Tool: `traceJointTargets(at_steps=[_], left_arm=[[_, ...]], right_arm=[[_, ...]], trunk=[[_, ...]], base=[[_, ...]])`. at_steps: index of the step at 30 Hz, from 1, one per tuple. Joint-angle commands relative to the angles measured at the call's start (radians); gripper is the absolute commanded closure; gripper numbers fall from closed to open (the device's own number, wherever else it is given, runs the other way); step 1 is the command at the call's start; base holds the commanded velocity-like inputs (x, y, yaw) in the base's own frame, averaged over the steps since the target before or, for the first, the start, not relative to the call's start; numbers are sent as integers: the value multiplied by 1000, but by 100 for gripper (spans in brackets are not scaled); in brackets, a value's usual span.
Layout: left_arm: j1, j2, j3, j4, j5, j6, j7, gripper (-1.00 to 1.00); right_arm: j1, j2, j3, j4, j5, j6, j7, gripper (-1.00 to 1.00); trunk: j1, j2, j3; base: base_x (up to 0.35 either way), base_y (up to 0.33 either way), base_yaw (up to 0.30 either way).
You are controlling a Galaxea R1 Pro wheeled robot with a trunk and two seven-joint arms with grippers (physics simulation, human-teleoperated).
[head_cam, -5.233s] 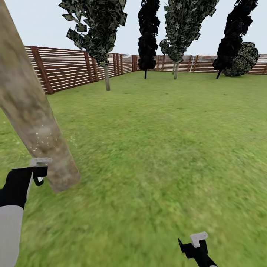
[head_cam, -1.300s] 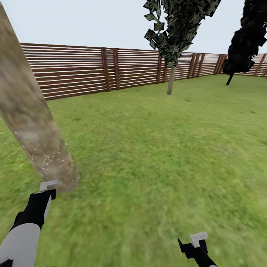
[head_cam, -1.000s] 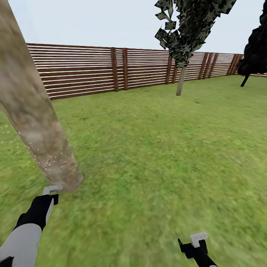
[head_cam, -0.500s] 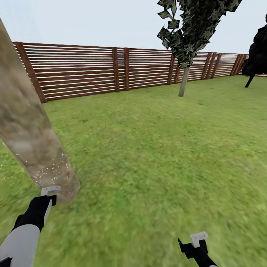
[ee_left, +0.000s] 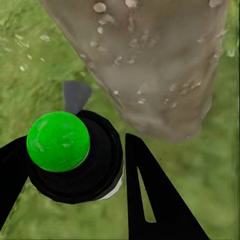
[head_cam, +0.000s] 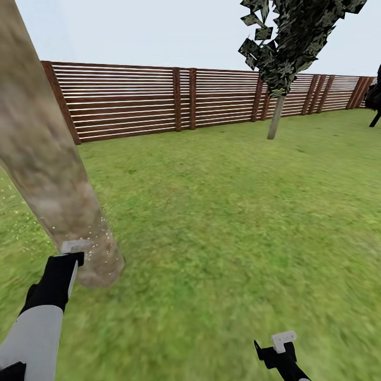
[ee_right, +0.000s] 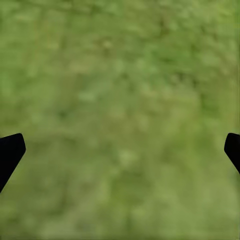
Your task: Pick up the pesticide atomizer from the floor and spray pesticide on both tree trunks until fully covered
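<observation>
Left end effector [ee_left: 95, 165] clamped on pesticide atomizer [ee_left: 75, 157], tip green, beside tree trunk [head_cam: 50, 174]. Pesticide [head_cam: 98, 233] specks low only; upper trunk bare. Right end effector [ee_right: 120, 147] apart.

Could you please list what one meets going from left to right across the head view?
Left hand → tree trunk speckled with pesticide → fence → second tree → right hand, low in the picture.
</observation>
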Motion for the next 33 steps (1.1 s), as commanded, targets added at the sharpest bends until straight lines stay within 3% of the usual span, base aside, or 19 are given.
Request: traceJointTargets(at_steps=[1, 8, 13, 17, 26, 33], left_arm=[[-2, -4, -8, -11, -2, 10, 2, 100], [-15, -12, -14, -21, -3, 15, 2, 100], [-12, -21, -14, -46, -3, 14, 3, 100], [-14, -33, -14, -46, -3, 14, 3, 100], [-11, -34, -13, -46, -1, 13, 5, 100], [-7, -64, -14, -45, -3, 11, 4, 100]], right_arm=[[-1, 0, 1, 1, 1, -3, 3, -100], [-1, 0, 1, 1, 1, -3, 4, -100], [-1, 0, 1, 0, 1, -3, 4, -100], [-1, 0, 1, 1, 1, -3, 4, -100], [-1, 0, 1, 1, 1, -3, 4, -100], [-1, 0, 1, 1, 1, -3, 4, -100]], trunk=[[0, 0, -1], [0, 0, -1], [0, 0, -1], [0, 0, -1], [0, 0, -1], [0, 0, -1]], base=[[0, 0, 0], [0, -1, 0], [0, -224, 18], [0, -270, 227], [116, -246, 262], [240, -175, 105]])
